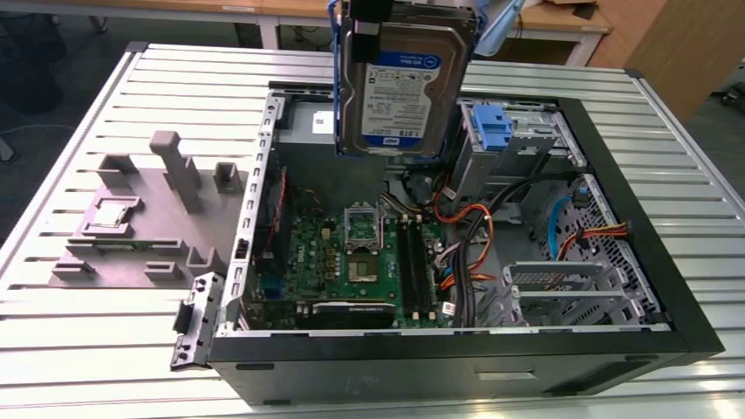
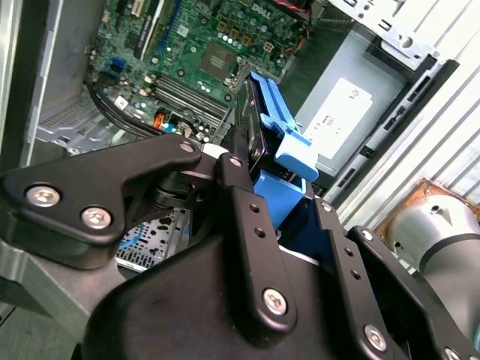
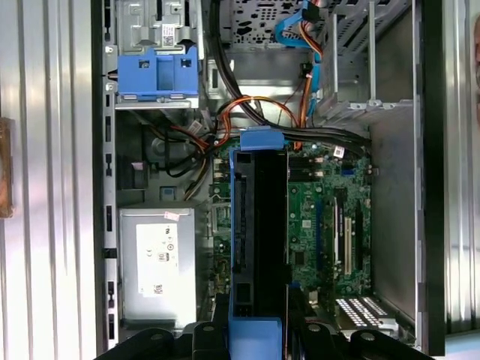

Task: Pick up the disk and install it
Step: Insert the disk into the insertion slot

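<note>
The disk (image 1: 403, 80) hangs upright above the far side of the open computer case (image 1: 652, 288), its white-and-blue label facing the exterior camera. My gripper (image 2: 274, 184) is shut on its blue plastic bracket, with one black finger (image 2: 244, 217) pressed along the drive's side. In the first wrist view the disk (image 3: 259, 240) is edge-on, dark with a blue frame, over the green motherboard (image 3: 322, 225), and the gripper (image 3: 256, 337) clamps its near end.
A blue latch is fixed on the far drive bay, also in the first wrist view (image 3: 157, 73). A grey power-supply box (image 3: 157, 259) lies beside the motherboard (image 1: 361, 262). Orange and blue cables (image 1: 466, 227) run past an empty metal cage (image 1: 570, 292). A grey fixture (image 1: 152, 218) stands on the table at the exterior view's left.
</note>
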Controlling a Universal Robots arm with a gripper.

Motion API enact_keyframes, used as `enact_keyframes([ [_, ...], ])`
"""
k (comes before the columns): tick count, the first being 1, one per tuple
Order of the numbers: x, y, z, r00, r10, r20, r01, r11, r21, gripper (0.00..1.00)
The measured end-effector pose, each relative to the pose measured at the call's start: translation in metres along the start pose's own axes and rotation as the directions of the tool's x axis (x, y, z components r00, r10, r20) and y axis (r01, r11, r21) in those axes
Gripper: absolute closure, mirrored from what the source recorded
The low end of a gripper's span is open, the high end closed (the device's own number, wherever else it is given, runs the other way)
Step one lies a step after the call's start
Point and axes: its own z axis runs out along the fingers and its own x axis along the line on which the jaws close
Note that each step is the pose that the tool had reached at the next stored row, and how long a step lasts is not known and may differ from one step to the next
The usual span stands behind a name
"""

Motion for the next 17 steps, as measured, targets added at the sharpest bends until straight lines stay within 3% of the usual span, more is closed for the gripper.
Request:
enact_keyframes([
  [5,-0.0068,0.0003,0.0006,1.0,0.0,0.0093,0.0,1.0,-0.0004,0.63],
  [17,-0.0082,0.0004,0.0006,1.0,0.0,0.0094,0.0,1.0,-0.0004,0.63],
])
